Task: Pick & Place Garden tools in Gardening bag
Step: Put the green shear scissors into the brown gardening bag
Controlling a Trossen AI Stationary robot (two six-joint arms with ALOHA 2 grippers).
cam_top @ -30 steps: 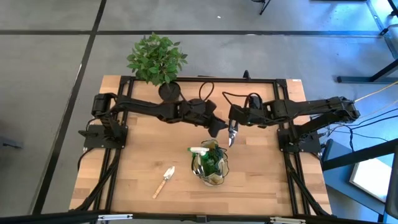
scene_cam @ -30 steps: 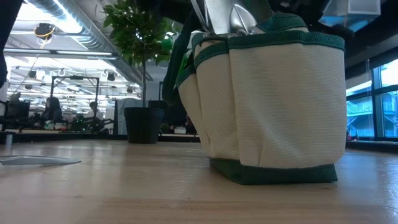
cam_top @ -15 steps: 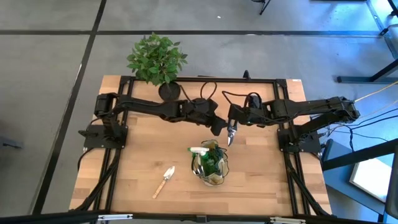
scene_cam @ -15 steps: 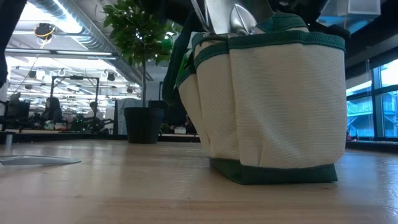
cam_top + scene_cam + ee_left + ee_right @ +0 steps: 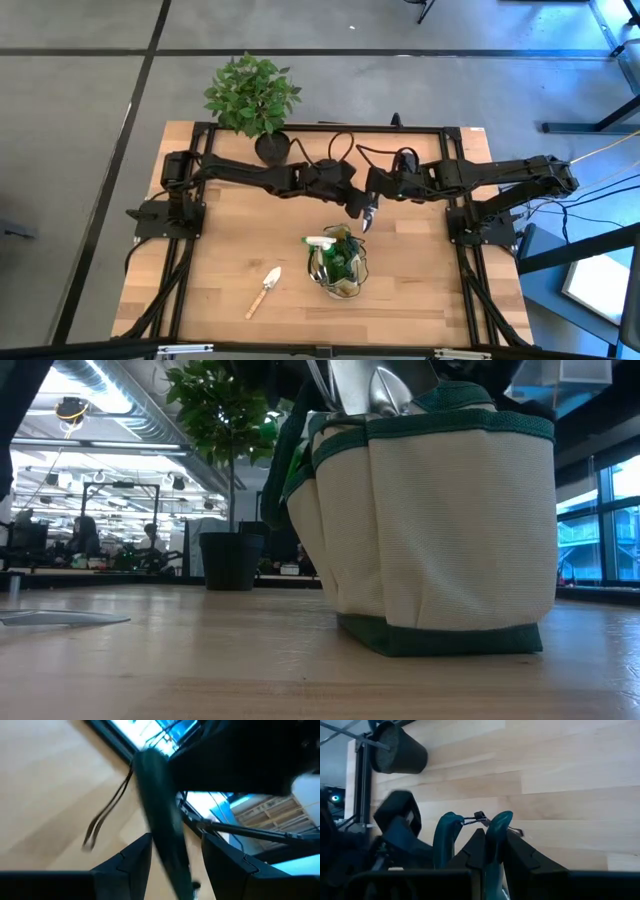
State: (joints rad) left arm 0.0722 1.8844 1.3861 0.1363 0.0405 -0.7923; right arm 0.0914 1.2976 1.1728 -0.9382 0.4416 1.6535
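Observation:
My right gripper (image 5: 369, 208) is shut on dark-handled pruners (image 5: 367, 222), held above the table just beyond the gardening bag (image 5: 340, 265). My left gripper (image 5: 354, 207) is right beside it, open. In the left wrist view its fingers (image 5: 135, 860) stand on either side of one pruner handle (image 5: 157, 805). The tan and green bag (image 5: 450, 520) stands on its base and holds several tools (image 5: 385, 390) and the spray bottle's white trigger (image 5: 320, 242). A wooden-handled trowel (image 5: 266, 290) lies flat on the table to the bag's left. My right gripper pinches one of the pruners' two handles (image 5: 496, 837) between its two fingers. The other handle (image 5: 444, 837) stands free beside it. The pruners are lifted clear of the table, with the metal blades pointing toward the near edge. I cannot tell whether my left gripper touches the handle between its fingers.
A leafy plant (image 5: 250, 92) in a black pot (image 5: 272, 148) stands at the table's far edge, left of centre. It also shows in the right wrist view (image 5: 400, 751). Bare wood lies to the right of the bag and at the near left.
My left gripper has gone toward the table's right edge and my right gripper a little toward the left, so the two now stand side by side at the pruners. The bag and the trowel have stayed where they were.

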